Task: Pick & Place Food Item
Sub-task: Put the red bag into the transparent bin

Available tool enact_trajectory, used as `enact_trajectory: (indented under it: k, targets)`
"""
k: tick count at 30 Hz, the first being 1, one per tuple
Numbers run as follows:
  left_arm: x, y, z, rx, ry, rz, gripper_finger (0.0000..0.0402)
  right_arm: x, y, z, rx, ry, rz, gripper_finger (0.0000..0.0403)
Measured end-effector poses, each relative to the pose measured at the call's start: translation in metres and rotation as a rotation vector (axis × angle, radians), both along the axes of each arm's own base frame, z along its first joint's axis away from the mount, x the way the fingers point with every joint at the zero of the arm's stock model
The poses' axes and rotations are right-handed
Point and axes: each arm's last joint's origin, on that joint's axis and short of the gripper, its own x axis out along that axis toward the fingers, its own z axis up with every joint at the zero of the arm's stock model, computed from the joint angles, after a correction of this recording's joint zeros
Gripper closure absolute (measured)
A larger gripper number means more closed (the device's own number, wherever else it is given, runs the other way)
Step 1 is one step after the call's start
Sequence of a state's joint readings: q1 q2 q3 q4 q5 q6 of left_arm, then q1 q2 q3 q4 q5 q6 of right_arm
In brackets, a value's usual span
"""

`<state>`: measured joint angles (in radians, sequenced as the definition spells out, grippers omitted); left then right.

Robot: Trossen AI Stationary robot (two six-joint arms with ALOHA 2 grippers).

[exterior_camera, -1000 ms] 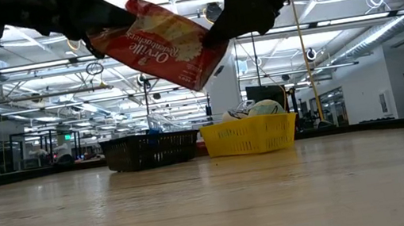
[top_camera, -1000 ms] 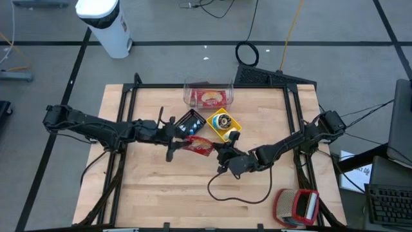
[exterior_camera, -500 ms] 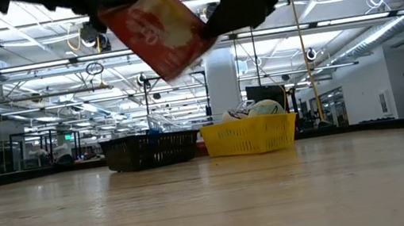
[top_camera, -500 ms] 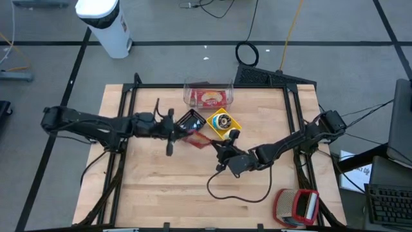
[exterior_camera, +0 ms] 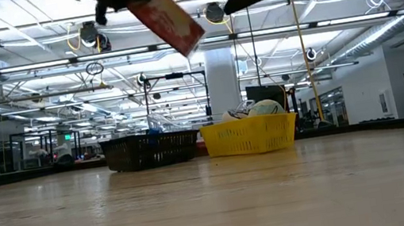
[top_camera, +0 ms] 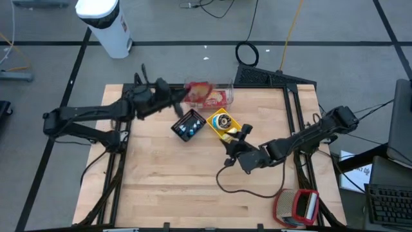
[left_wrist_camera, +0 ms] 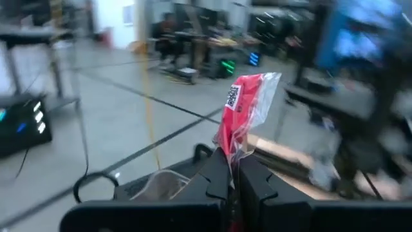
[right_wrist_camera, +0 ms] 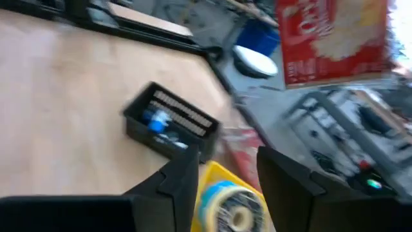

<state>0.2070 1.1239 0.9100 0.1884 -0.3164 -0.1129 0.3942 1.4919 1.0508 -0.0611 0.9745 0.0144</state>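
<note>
A red popcorn packet (top_camera: 197, 92) hangs high over the table's far edge, above a clear container (top_camera: 223, 98). My left gripper (top_camera: 172, 98) is shut on it. The low view shows the packet (exterior_camera: 169, 18) tilted, well above the table. The right wrist view shows its printed face (right_wrist_camera: 335, 38). My right gripper (top_camera: 237, 136) stands open near the table's middle, beside a yellow basket (top_camera: 223, 122), with nothing between its fingers (right_wrist_camera: 183, 177). A black basket (top_camera: 188, 124) sits left of the yellow one. My left gripper pinches one end of the packet (left_wrist_camera: 232, 149) between its two fingers (left_wrist_camera: 217, 175). The fingers lie about level and come from the table's left. The packet sticks out beyond the fingertips, seen edge-on in the left wrist view, lifted clear of everything.
The yellow basket (exterior_camera: 249, 135) holds round items and the black basket (exterior_camera: 150, 150) holds small blue ones. A dark cable (top_camera: 244, 191) loops across the near right of the table. A red-and-grey object (top_camera: 296, 206) lies at the near right corner.
My right gripper has opened and let go of the packet, then drawn back a little toward the table's right. My left gripper has carried the packet up and toward the far edge, above the clear container. The packet has turned steeper.
</note>
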Motion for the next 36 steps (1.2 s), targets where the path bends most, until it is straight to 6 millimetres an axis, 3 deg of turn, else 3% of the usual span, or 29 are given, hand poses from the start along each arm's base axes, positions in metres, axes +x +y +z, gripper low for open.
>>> enact_trajectory:
  k: [9,17,27,36]
  targets:
    - [0.031,0.080,-0.053,-0.304,-0.070,0.105,0.0398,-0.027,0.001,0.010,-0.012,-0.025,-0.128,0.0266]
    - [0.047,0.133,-0.102,-0.489,-0.183,0.130,0.0398,-0.032,0.005,0.008,-0.009,-0.008,-0.117,0.0273]
    - [0.066,0.138,-0.143,-0.615,-0.184,0.097,0.0399,-0.032,0.005,0.008,-0.009,-0.009,-0.117,0.0273]
    - [0.071,0.136,-0.152,-0.639,-0.223,0.185,0.0391,-0.031,0.005,0.009,-0.002,-0.018,-0.117,0.0273]
